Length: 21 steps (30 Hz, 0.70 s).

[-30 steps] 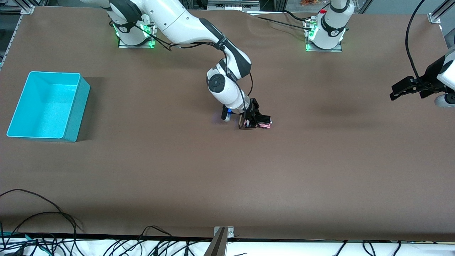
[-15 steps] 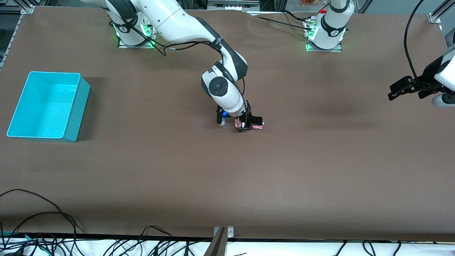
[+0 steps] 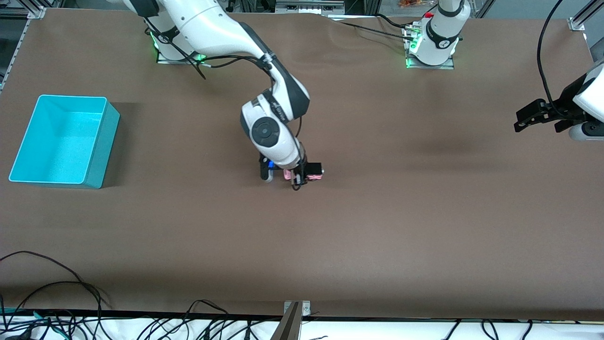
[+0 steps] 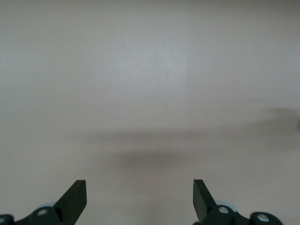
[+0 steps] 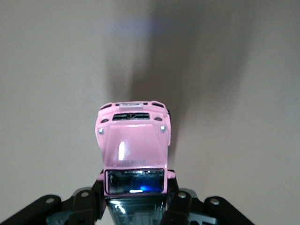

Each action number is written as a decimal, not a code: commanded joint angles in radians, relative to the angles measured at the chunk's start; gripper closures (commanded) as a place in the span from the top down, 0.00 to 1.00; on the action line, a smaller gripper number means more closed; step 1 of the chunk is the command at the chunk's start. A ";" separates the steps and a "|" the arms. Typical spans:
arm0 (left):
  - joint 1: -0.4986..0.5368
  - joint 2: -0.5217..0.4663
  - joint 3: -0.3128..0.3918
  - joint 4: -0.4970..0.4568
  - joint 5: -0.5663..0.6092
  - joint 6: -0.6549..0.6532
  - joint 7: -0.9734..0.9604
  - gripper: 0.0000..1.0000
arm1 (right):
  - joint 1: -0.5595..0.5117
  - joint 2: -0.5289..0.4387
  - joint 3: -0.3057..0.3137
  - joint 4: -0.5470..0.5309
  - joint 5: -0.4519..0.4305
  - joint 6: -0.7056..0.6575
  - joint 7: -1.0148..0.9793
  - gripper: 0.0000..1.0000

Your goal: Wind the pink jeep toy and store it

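Your right gripper (image 3: 302, 178) is low at mid-table with its fingers clamped on the flanks of the jeep (image 3: 312, 177), gripping the rear part; in the right wrist view the jeep (image 5: 133, 143) has its long axis running straight out from the fingers, hood leading. Whether its wheels touch the table (image 3: 377, 226) cannot be told. The bin (image 3: 101, 151) lies well apart toward the right arm's end, so the right arm is the nearer one; your left gripper (image 3: 528, 120) waits at the other end, fingers apart, holding nothing.

Pink jeep toy (image 5: 133, 143), turquoise bin (image 3: 28, 170), seemingly plain brown table (image 3: 424, 226)
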 commanded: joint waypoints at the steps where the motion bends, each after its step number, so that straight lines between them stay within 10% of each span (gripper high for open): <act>1: -0.006 0.005 0.002 0.018 0.000 -0.005 0.028 1.00 | -0.078 -0.070 0.008 -0.004 -0.009 -0.081 -0.077 0.23; 21: -0.007 0.005 -0.021 0.018 0.016 -0.011 0.034 1.00 | -0.293 -0.231 -0.024 -0.004 0.082 -0.536 -0.597 0.23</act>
